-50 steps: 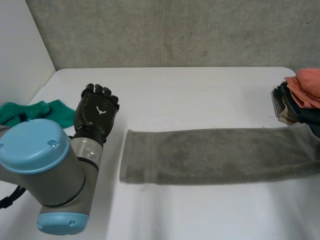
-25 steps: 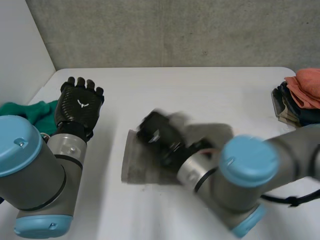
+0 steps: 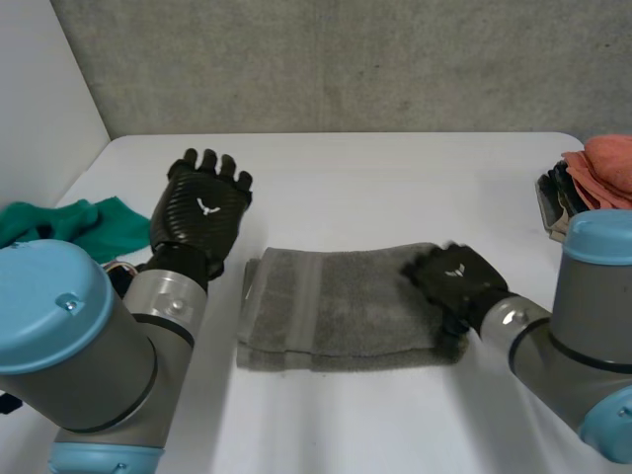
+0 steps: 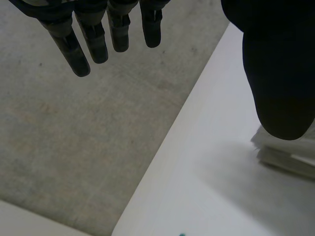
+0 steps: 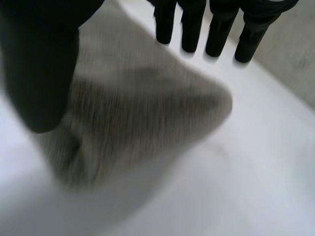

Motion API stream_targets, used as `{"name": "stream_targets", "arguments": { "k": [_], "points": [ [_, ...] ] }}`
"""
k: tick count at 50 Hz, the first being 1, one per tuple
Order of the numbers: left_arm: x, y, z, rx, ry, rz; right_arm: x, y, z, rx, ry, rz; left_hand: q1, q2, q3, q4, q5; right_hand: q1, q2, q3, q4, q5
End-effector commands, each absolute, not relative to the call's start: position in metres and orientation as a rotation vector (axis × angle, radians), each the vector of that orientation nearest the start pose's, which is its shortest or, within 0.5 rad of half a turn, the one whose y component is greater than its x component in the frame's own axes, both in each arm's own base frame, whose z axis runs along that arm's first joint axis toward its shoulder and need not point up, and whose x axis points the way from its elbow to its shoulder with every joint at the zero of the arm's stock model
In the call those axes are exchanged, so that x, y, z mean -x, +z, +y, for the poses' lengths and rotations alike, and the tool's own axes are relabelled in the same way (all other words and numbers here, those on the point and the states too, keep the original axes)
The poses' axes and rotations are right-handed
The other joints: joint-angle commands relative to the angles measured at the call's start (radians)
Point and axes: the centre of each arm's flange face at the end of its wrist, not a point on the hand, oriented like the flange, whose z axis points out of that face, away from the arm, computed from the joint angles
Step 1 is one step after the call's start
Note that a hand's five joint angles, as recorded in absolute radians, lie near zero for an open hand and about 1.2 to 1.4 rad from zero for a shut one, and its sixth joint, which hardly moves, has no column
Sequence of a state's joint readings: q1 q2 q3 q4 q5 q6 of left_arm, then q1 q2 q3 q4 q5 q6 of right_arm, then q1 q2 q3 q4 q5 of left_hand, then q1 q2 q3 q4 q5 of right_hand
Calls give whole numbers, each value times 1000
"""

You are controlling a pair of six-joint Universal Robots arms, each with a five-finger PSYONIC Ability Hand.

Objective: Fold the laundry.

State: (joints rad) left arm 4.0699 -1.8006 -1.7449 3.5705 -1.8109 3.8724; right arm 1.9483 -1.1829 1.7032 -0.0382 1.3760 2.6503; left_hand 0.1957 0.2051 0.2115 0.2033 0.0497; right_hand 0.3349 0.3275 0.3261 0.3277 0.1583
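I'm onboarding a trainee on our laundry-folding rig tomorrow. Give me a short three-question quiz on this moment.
1. True or false: the left hand is gripping the grey towel.
2. Multiple choice: what lies at the left edge of the table, beside the left arm? A. an orange cloth B. a green cloth C. a white cup
3. Fill in: in the head view, the right hand, fingers straight, is moving just above the towel's ___ end.

Key: 1 false, it is open and clear of the towel; 2 B; 3 right.
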Motion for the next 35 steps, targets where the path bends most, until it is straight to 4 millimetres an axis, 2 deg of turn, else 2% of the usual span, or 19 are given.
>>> {"name": "stream_targets", "arguments": {
  "k": [1, 6, 7, 8, 11, 12, 14, 15, 16, 19, 21, 22, 23, 24, 26, 28, 30, 31, 35],
  "points": [
    [301, 216, -203, -1139, -2069, 1739, -237, 135, -252, 1369, -1559, 2412, -21, -31, -37, -29, -50, 1060, 1068, 1069, 1068, 1062],
    [299, 217, -201, -1138, -2067, 1738, -244, 153, -274, 1344, -1836, 2378, -21, -31, -37, -29, -50, 1061, 1069, 1070, 1069, 1063],
    [299, 218, -202, -1136, -2068, 1737, -248, 157, -276, 1338, -1893, 2346, -21, -31, -37, -29, -50, 1061, 1069, 1070, 1069, 1063],
    [299, 218, -201, -1137, -2066, 1738, -265, 168, -270, 1358, -1986, 2232, -21, -31, -37, -29, -50, 1061, 1069, 1070, 1069, 1063],
    [298, 221, -201, -1129, -2072, 1733, -299, 186, -246, 1422, -2096, 1991, -21, -31, -37, -29, -50, 1061, 1069, 1070, 1069, 1063],
    [297, 222, -201, -1125, -2075, 1728, -323, 192, -226, 1472, -2132, 1827, -21, -31, -37, -29, -50, 1061, 1069, 1070, 1069, 1063],
    [295, 226, -201, -1112, -2083, 1724, -343, 191, -204, 1538, -2126, 1671, -20, -30, -36, -28, -49, 1061, 1069, 1070, 1069, 1063],
    [295, 227, -201, -1108, -2085, 1723, -352, 188, -193, 1579, -2104, 1602, -21, -31, -37, -29, -50, 1061, 1069, 1070, 1069, 1063],
    [294, 227, -202, -1103, -2083, 1723, -368, 176, -169, 1671, -2037, 1471, -21, -31, -37, -29, -50, 1061, 1069, 1070, 1069, 1063],
    [289, 226, -205, -1067, -2060, 1736, -386, 148, -125, 1841, -1873, 1271, -21, -31, -37, -29, -50, 1061, 1069, 1070, 1069, 1063],
    [285, 227, -207, -1034, -2050, 1746, -388, 138, -116, 1887, -1833, 1243, -21, -31, -37, -29, -50, 1061, 1069, 1070, 1069, 1063],
    [285, 227, -207, -1026, -2052, 1750, -388, 136, -116, 1900, -1830, 1252, -21, -31, -37, -29, -50, 850, 858, 859, 857, 852],
    [284, 227, -207, -1018, -2052, 1757, -386, 136, -122, 1893, -1849, 1296, -21, -31, -37, -29, -50, 107, 114, 116, 114, 109],
    [284, 227, -207, -1003, -2060, 1769, -384, 137, -126, 1876, -1859, 1334, -20, -30, -36, -28, -49, -160, -153, -152, -153, -158],
    [284, 228, -207, -986, -2076, 1786, -379, 142, -138, 1797, -1892, 1447, -20, -30, -36, -28, -49, -160, -153, -152, -153, -158],
    [286, 232, -208, -950, -2119, 1816, -371, 158, -155, 1625, -1936, 1581, -17, -27, -33, -25, -46, -160, -153, -152, -153, -158],
    [287, 234, -208, -919, -2151, 1843, -361, 180, -171, 1468, -1974, 1645, -15, -24, -30, -22, -43, -160, -153, -152, -153, -158],
    [289, 237, -209, -890, -2186, 1869, -351, 198, -186, 1309, -1989, 1689, -12, -21, -27, -19, -40, -160, -153, -152, -153, -158],
    [295, 245, -207, -814, -2285, 1941, -332, 217, -206, 996, -1862, 1779, 3, -6, -13, -5, -25, -160, -153, -152, -153, -158]
  ]
}}
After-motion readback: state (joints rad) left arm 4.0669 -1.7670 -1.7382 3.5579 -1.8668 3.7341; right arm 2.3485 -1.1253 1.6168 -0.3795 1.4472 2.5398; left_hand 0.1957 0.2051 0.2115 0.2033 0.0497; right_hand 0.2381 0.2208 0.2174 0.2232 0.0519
